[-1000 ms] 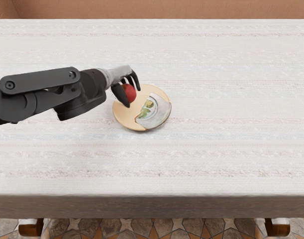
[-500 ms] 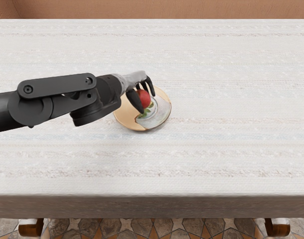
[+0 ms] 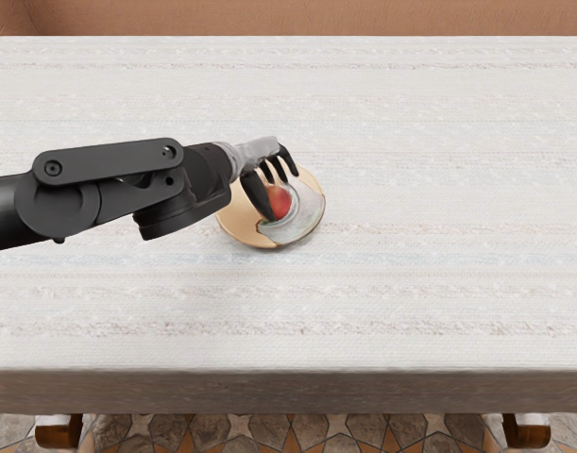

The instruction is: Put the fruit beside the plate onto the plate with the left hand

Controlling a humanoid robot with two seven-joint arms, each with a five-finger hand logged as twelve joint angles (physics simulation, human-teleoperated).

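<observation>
Plainly fanned apart, not curled, at the dark fingers [image 3: 280, 169]; clasps nothing. Points three of the fingertips down toward the plate, with the thumb [image 3: 255, 195] set lower, just left of the fruit [image 3: 281, 202] (touching it or not, cannot tell). Shows the fruit red and round, lying on the plate [image 3: 233, 224] near its middle, right below the spread fingers. Shows the plate round, gold on its left part, pale and glossy on its right, flat on the table. Hangs the left hand [image 3: 267, 176] over the plate's far-left part. Runs back from there through a pale grey wrist into a thick black arm [image 3: 99, 189], entering at the left edge and lying low over the table. Spreads whitish and faintly striped across most of the view, as for the table top. Ends in a brown wall [image 3: 269, 17] past the far edge and patterned floor [image 3: 269, 434] under the near one.
</observation>
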